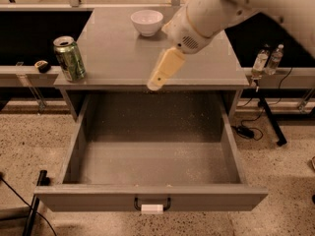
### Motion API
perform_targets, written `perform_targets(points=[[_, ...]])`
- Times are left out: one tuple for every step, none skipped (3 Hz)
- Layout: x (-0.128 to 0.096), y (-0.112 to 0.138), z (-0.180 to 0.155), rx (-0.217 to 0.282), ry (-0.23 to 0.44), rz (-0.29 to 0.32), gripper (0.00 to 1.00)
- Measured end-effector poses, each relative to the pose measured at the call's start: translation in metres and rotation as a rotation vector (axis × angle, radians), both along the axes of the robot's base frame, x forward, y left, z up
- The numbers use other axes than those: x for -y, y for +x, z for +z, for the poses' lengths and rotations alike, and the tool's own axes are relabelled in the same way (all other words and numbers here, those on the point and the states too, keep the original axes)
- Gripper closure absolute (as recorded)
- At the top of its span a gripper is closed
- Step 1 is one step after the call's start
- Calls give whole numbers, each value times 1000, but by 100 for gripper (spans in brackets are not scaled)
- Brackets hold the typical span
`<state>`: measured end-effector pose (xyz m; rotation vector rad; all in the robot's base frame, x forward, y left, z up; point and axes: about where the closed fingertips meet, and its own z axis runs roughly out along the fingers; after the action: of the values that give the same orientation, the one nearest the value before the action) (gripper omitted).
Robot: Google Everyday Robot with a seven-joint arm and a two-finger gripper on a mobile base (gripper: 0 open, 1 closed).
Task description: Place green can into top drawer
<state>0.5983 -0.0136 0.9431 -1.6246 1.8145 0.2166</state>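
The green can (69, 58) stands upright at the front left corner of the grey cabinet top (123, 53). The top drawer (152, 151) is pulled fully open below it, its speckled inside bare, with a dark handle and white label (151, 208) on the front panel. My gripper (156, 84) hangs over the front edge of the cabinet top near its middle, well to the right of the can. It holds nothing that I can see.
A white bowl (146, 22) sits at the back of the cabinet top, just left of my arm (221, 9). Two small bottles (268, 60) stand on a ledge to the right. Cables and a stand leg (268, 124) lie on the speckled floor.
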Motion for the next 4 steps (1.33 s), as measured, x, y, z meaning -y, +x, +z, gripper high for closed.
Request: perform_targets(points=[[-6, 18, 14, 61, 56, -45, 0], [-6, 18, 14, 63, 55, -44, 0], [-38, 30, 9, 77, 120, -9, 0], [-100, 59, -4, 109, 247, 33, 0]])
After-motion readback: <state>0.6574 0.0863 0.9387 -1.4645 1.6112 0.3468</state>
